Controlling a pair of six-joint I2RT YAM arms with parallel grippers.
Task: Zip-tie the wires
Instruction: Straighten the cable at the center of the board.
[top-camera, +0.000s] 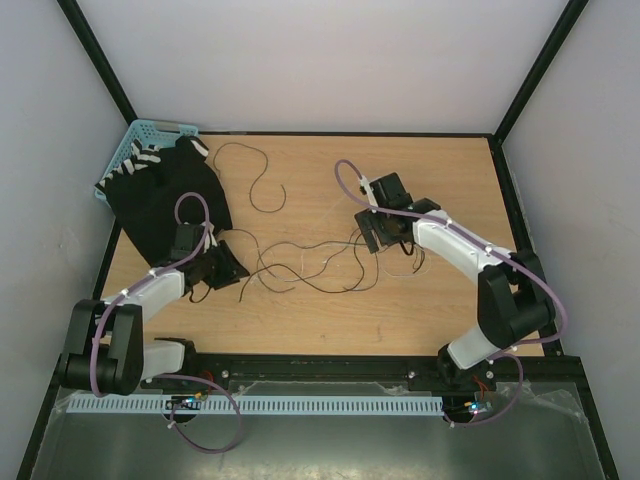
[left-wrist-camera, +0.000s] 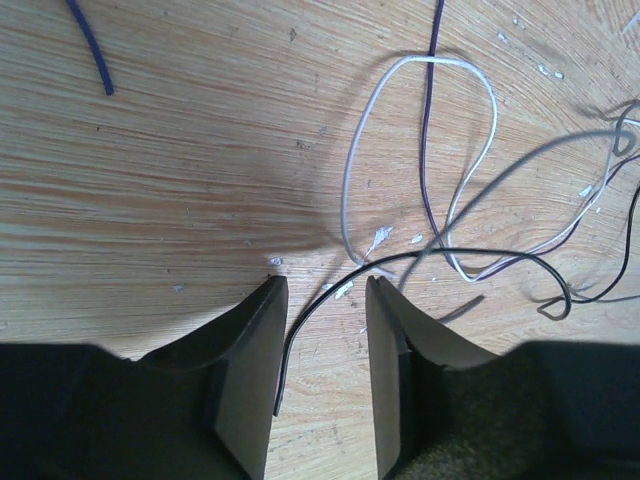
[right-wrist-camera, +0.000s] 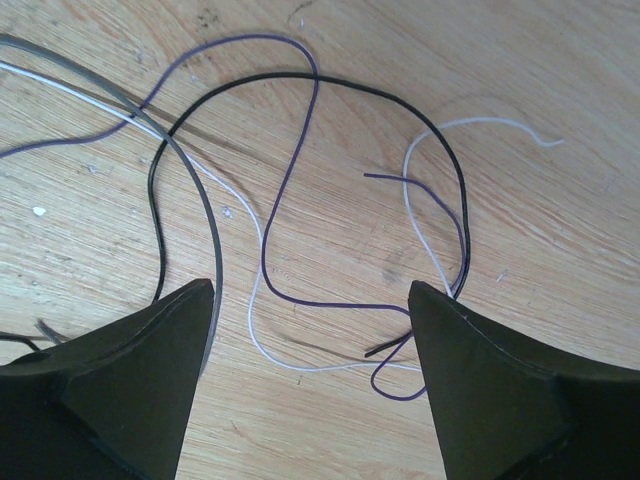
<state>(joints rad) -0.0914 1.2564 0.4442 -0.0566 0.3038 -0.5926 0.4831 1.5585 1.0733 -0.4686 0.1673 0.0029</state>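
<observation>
wires unbundled, both claws apart
thin black, white and purple flexible wires (top-camera: 318, 262) lay tangled mid light wooden desk (top-camera: 400, 315); left claw (left-wrist-camera: 325, 300) gaped astride one black strand (left-wrist-camera: 430, 252), right claw (right-wrist-camera: 310, 300) wide apart above several. risk: closing on single strands would scatter the bundle.

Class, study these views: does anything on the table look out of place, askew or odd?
The thin wires lie tangled and unbundled across the middle of the wooden table; one curled strand sits apart toward the far side. A black cloth drapes from the light-blue plastic basket at the far left corner.
</observation>
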